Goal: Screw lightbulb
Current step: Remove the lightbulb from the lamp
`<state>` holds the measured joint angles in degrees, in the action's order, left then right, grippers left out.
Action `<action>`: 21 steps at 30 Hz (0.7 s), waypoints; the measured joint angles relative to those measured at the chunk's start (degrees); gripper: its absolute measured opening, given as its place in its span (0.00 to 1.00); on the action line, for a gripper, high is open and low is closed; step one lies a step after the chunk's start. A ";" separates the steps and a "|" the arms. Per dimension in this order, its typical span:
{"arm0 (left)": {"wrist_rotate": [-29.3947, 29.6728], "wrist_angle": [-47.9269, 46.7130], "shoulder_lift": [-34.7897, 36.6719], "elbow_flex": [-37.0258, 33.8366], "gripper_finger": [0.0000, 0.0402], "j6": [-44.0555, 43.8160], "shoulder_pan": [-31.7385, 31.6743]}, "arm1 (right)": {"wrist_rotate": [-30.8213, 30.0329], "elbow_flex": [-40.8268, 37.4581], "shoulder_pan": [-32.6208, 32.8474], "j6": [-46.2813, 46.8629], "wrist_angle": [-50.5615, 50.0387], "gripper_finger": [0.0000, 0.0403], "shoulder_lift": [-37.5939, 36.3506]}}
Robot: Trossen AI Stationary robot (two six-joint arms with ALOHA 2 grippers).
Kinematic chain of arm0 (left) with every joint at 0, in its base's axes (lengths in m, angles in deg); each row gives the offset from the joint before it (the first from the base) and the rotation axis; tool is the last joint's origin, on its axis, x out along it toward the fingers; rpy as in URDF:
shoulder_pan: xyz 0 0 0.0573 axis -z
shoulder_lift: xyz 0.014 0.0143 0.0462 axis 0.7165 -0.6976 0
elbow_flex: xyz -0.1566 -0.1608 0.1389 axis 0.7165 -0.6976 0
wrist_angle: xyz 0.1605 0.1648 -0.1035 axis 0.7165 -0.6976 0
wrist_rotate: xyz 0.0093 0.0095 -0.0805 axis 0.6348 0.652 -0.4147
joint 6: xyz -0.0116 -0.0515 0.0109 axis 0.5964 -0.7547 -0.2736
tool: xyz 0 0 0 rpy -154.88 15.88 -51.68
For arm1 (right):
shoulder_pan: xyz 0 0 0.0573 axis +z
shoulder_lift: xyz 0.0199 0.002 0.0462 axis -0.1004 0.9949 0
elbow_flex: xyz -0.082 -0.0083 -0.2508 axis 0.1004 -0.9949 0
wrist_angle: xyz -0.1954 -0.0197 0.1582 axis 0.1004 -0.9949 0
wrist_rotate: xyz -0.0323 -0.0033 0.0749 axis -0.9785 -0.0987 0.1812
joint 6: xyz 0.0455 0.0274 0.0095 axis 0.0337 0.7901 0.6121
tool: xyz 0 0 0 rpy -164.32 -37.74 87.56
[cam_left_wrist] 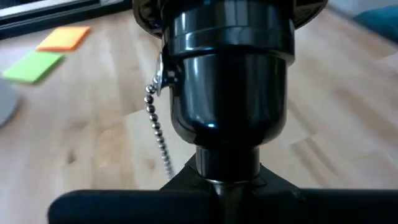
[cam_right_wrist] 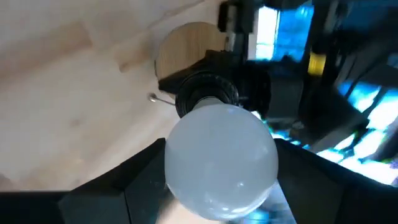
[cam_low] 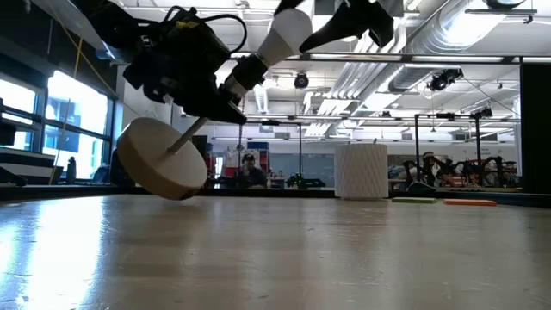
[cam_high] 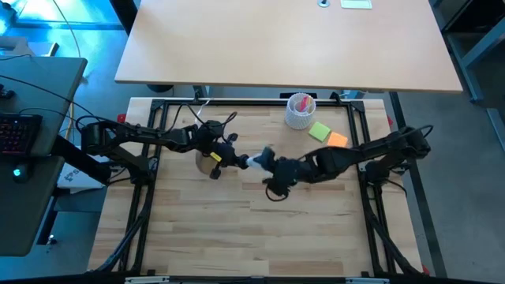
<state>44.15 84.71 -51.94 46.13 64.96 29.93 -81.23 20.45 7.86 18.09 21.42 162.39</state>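
One wooden table (cam_high: 237,229) was seen, with two dark arms meeting above its middle. One round wooden disc stand (cam_low: 159,159) was held tilted off the tabletop, only its lower edge near the surface, and the thin metal stem just below its one black socket (cam_left_wrist: 227,81) was gripped by the closed fingers of the left gripper (cam_high: 217,158). One bead pull chain (cam_left_wrist: 157,127) was seen hanging beside the socket. One white perforated cup (cam_high: 300,111) with pink contents was stood toward the far edge, and two sticky-note pads, one green (cam_high: 319,131) and one orange (cam_high: 338,140), were laid just beside it. One lightbulb (cam_right_wrist: 221,160) was clamped by its rounded glass between the fingers of the right gripper (cam_high: 272,167), raised above the table, its narrow base pointed into the mouth of the socket; how far the base was seated could not be told.
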 joint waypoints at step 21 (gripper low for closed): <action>-2.96 -0.53 0.09 -0.24 0.02 0.20 -0.46 | -12.08 -0.06 6.00 10.67 4.49 0.73 0.14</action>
<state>41.19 84.18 -51.86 45.89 65.16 29.47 -93.31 20.38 13.87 28.76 25.90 162.53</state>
